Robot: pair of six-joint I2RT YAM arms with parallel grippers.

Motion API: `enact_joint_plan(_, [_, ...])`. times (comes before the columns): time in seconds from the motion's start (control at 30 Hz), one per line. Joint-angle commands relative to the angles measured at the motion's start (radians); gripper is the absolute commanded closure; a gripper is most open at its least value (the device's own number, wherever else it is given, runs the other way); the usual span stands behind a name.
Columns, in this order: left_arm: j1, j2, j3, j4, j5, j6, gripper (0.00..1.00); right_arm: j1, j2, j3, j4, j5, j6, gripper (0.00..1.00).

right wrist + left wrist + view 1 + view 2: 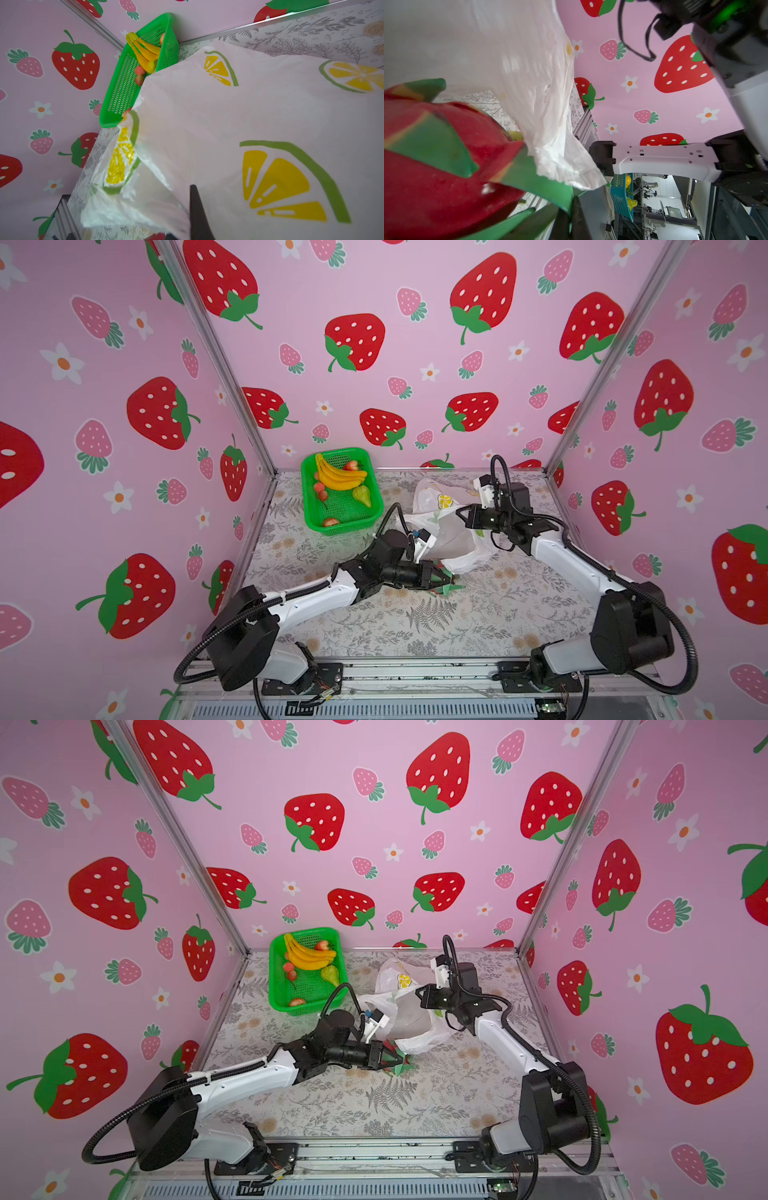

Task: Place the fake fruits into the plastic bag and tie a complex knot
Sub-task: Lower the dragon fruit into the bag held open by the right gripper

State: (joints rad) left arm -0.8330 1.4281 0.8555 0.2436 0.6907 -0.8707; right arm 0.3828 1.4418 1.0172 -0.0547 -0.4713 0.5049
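My left gripper (pixel 441 577) (pixel 394 1058) (pixel 570 205) is raised well above the table, shut on a green scale of the pink-red dragon fruit (pixel 452 588) (pixel 402 1068) (pixel 436 166). The fruit sits right at the open mouth of the plastic bag (pixel 453 539) (pixel 411 1021) (pixel 529 83) (pixel 228 124), a white bag printed with lemon slices. My right gripper (pixel 460 512) (pixel 420 992) (pixel 188 195) is shut on the bag's upper edge and holds it up; only one of its fingers (pixel 197 209) shows beside the film. No knot is in view.
A green perforated basket (pixel 345 527) (pixel 309 1009) (pixel 124 93) stands at the back left. It holds a banana bunch (pixel 338 477) (pixel 143 52), a green pear (pixel 362 495) and small red fruits (pixel 320 488). Pink strawberry walls close in three sides.
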Motion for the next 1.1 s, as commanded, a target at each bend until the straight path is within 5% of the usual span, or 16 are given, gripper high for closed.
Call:
enact_joint_plan(0.0, [0.014, 0.014, 0.123, 0.132, 0.088, -0.008, 1.00, -0.004, -0.035, -0.028, 0.054, -0.078, 0.044, 0.98])
enact_joint_plan(0.53, [0.150, 0.131, 0.224, 0.196, 0.016, 0.031, 1.00, -0.004, -0.081, -0.031, -0.050, -0.210, -0.095, 0.98])
enact_joint_plan(1.07, [0.282, 0.109, 0.124, 0.405, -0.047, -0.160, 1.00, -0.004, -0.094, -0.023, -0.122, -0.161, -0.200, 0.99])
